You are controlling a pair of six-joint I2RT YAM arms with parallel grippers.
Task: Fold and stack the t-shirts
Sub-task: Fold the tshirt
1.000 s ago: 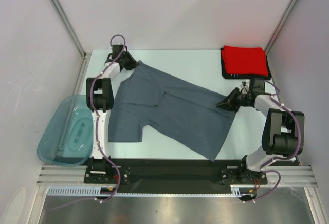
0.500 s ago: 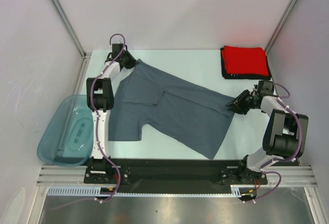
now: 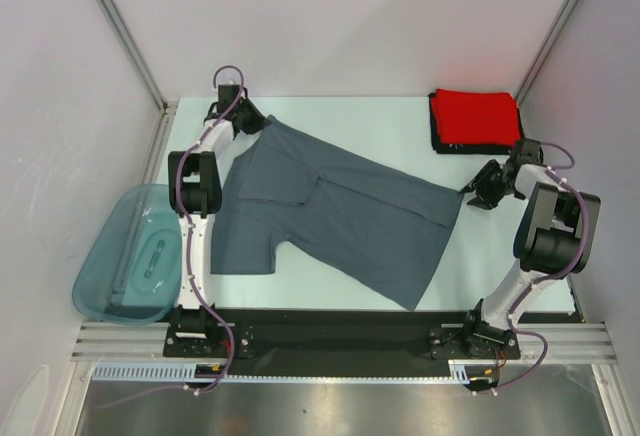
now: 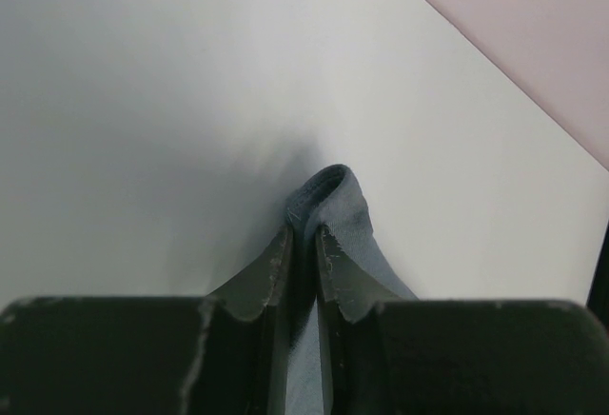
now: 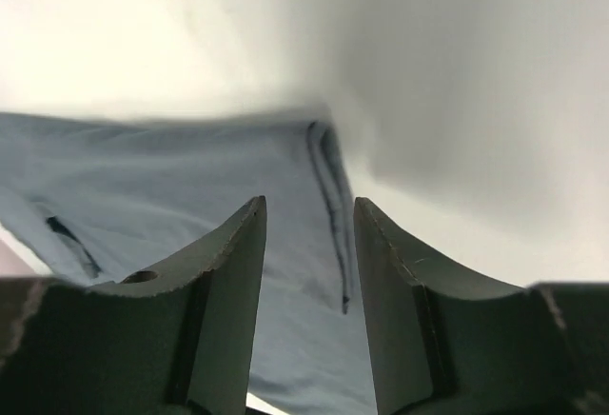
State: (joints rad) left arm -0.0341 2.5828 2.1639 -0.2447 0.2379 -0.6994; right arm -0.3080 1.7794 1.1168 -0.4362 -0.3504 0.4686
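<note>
Top external: L claw [image 3: 262, 126] pinches grey shirt [image 3: 340, 218] corner; R claw [image 3: 474, 193] parted.

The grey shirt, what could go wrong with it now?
Only the left fingers pinch the grey shirt, at one far corner; a pull there might drag it crooked or bunch it. The right fingers stand open by its other corner and may snag it. Its near corner lies close to the table edge and could slip off.
</note>
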